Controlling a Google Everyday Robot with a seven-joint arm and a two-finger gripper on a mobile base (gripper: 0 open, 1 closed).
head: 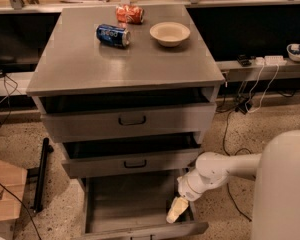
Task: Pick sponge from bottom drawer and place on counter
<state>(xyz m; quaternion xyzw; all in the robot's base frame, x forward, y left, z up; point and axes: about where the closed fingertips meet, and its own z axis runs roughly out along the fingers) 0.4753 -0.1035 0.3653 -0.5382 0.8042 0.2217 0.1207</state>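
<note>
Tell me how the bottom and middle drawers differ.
The bottom drawer is pulled far out; the middle drawer is partly open. The middle drawer has a tall front with a black handle; the bottom drawer has a low lip. The gripper hangs over the bottom drawer's right side. Both are grey metal.

The gripper (177, 210) hangs low inside the open bottom drawer (120, 204), by its right wall near the front lip. Above, the middle drawer (130, 163) and top drawer (130, 120) stand partly pulled out. On the counter (100, 69) a blue can (113, 35) and a red can (129, 14) lie sideways, near 1 bowl (170, 33).
</note>
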